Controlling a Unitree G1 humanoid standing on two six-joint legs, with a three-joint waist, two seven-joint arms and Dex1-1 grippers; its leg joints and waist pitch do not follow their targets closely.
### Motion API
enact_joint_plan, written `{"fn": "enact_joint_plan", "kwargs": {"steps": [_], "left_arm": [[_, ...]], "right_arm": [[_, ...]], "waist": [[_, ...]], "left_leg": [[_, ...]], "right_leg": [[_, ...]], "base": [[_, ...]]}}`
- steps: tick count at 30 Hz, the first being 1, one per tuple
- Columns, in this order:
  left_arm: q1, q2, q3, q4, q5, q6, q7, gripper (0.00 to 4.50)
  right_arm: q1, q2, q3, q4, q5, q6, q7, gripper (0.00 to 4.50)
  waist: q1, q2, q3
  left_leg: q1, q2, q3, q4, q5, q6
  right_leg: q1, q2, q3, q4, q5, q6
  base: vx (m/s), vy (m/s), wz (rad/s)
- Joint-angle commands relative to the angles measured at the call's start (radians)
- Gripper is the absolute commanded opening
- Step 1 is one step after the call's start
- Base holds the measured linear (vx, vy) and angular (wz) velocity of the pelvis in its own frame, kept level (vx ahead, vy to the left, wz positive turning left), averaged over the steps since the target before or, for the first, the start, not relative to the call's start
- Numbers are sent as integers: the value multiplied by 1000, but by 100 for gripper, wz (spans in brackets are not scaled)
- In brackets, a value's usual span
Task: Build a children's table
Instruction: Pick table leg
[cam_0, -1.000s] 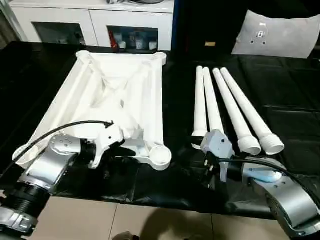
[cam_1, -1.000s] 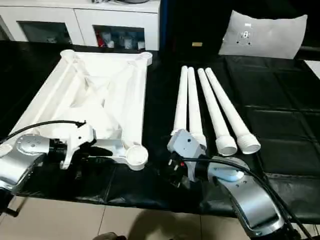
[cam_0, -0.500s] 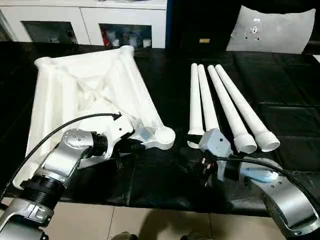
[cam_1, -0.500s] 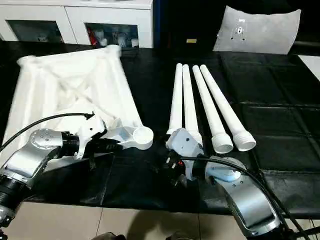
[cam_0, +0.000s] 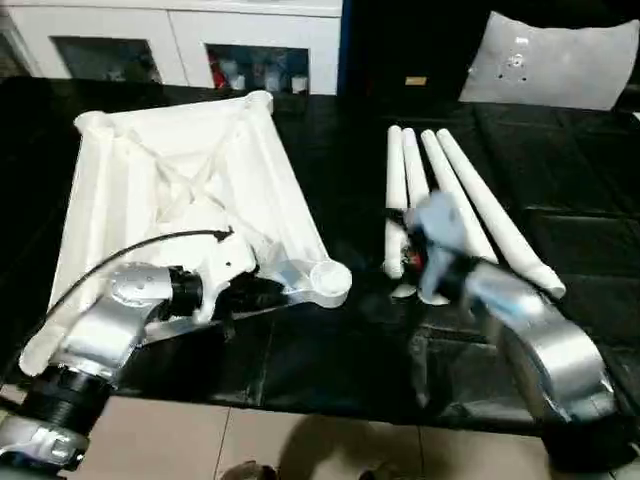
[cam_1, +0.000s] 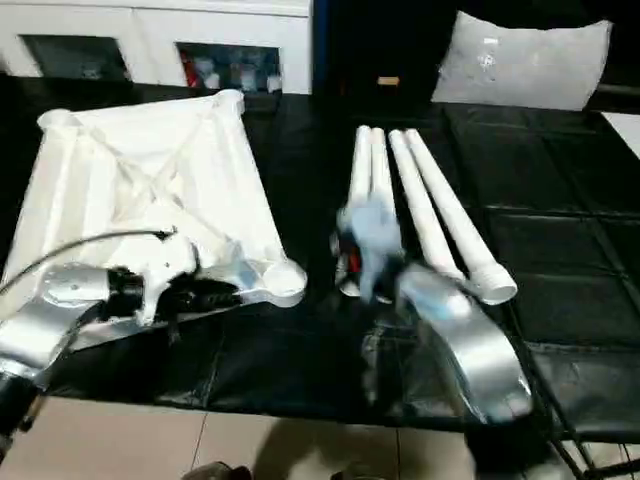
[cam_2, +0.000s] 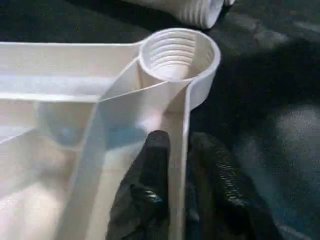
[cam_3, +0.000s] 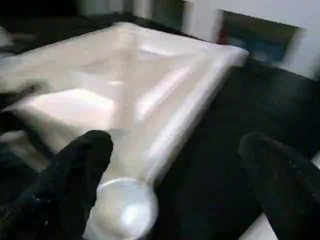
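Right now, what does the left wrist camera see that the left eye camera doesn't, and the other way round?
Left wrist view: screw ridges inside the corner socket, and the left gripper with black fingers pinching the table top by its side wall. Left eye view: the whole upside-down top, four legs side by side, the silver right arm. Both: that socket, the left gripper, the black workbench.

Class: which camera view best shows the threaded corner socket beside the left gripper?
The left wrist view: the socket is close, its inner threads plain. The eye views show it small, near the left gripper; the right wrist view shows it blurred.
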Motion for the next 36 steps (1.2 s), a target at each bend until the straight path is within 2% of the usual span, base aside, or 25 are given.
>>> {"fn": "enact_joint_plan", "kwargs": {"steps": [1, 2, 4, 5, 6, 7, 8, 9, 10, 13, 15, 16, 17, 21, 25, 27, 31, 36], "left_arm": [[9, 12, 13, -27, -1, -1, 9, 124], [13, 15, 17, -35, 5, -4, 17, 144], [26, 18, 28, -65, 4, 6, 29, 147], [34, 21, 35, -89, -3, 21, 32, 150], [46, 24, 42, -125, -10, 42, 35, 173], [46, 24, 42, -125, -10, 42, 35, 173], [63, 29, 48, -176, -23, 67, 35, 173], [73, 32, 52, -206, -33, 84, 35, 173], [85, 36, 57, -243, -46, 106, 36, 173], [111, 37, 71, -319, -75, 147, 49, 173], [121, 33, 79, -351, -87, 169, 62, 173], [134, 28, 87, -381, -95, 187, 77, 173], [139, 26, 90, -390, -98, 194, 82, 173], [151, 15, 102, -410, -98, 220, 114, 173], [169, 9, 99, -435, -105, 244, 130, 173], [176, 5, 96, -452, -114, 260, 140, 173], [176, 1, 88, -462, -121, 274, 145, 173], [174, 0, 80, -464, -118, 283, 146, 173]], "right_arm": [[-34, 14, -21, 43, -26, 67, -60, 450], [-87, 28, -17, 87, -52, 126, -107, 450], [-163, 64, -27, 170, -53, 200, -152, 450], [-194, 76, -27, 207, -55, 234, -163, 450], [-227, 87, -22, 248, -68, 262, -180, 450], [-227, 87, -22, 248, -68, 262, -180, 450], [-255, 97, -17, 287, -88, 283, -206, 450], [-270, 104, -18, 310, -97, 297, -222, 450], [-286, 117, -28, 342, -106, 302, -250, 450], [-323, 142, -56, 415, -120, 301, -311, 450], [-346, 153, -76, 452, -123, 303, -342, 450], [-361, 165, -100, 471, -125, 289, -376, 450], [-366, 170, -111, 475, -125, 285, -388, 450], [-375, 171, -121, 462, -137, 271, -403, 450], [-369, 162, -150, 437, -142, 295, -427, 450], [-363, 149, -158, 437, -142, 302, -432, 450], [-355, 152, -187, 453, -130, 325, -437, 450], [-349, 165, -210, 473, -102, 345, -425, 450]], "waist": [[1, 5, -58], [2, 5, -60], [2, 12, -65], [0, 10, -65], [3, 12, -67], [3, 12, -67], [6, 7, -67], [7, 10, -68], [5, 5, -69], [11, 7, -69], [11, -2, -70], [12, -3, -70], [12, 0, -70], [11, 0, -71], [14, 2, -74], [16, 6, -75], [18, 5, -75], [22, 3, -72]], "left_leg": [[22, 100, -29, -73, 27, 95], [23, 98, -29, -72, 36, 85], [22, 95, -29, -69, 60, 73], [20, 95, -29, -69, 61, 66], [21, 96, -28, -69, 59, 55], [21, 96, -28, -69, 59, 55], [21, 96, -25, -68, 57, 48], [20, 95, -26, -69, 70, 44], [19, 96, -25, -69, 74, 42], [19, 94, -22, -69, 69, 29], [20, 92, -19, -69, 57, 24], [19, 93, -20, -70, 57, 21], [18, 94, -21, -70, 61, 19], [18, 90, -18, -68, 65, 17], [18, 89, -18, -66, 62, 14], [18, 89, -18, -65, 56, 9], [15, 86, -16, -65, 30, 4], [15, 86, -16, -67, -6, -6]], "right_leg": [[42, -99, 54, -50, 176, -320], [42, -97, 54, -48, 183, -319], [44, -97, 53, -43, 213, -318], [45, -98, 54, -43, 223, -320], [46, -98, 54, -41, 228, -317], [46, -98, 54, -41, 228, -317], [46, -96, 54, -41, 243, -310], [47, -96, 52, -38, 257, -313], [48, -97, 53, -38, 262, -313], [47, -95, 52, -38, 243, -311], [48, -92, 53, -40, 230, -300], [50, -94, 53, -38, 228, -299], [49, -95, 53, -39, 225, -296], [48, -89, 52, -38, 234, -283], [49, -89, 53, -38, 233, -276], [50, -88, 52, -38, 226, -274], [51, -87, 55, -41, 209, -274], [48, -87, 55, -44, 144, -272]], "base": [[0, 0, 0], [0, 0, 0], [0, 0, 0], [0, 0, 0], [0, 0, 0], [0, 0, 0], [0, 0, 0], [0, 0, 0], [0, 0, 0], [0, 0, 0], [0, 0, 0], [0, 0, 0], [0, 0, 0], [0, 0, 0], [0, 0, 0], [0, 0, 0], [0, 0, 0], [0, 0, 0]]}}
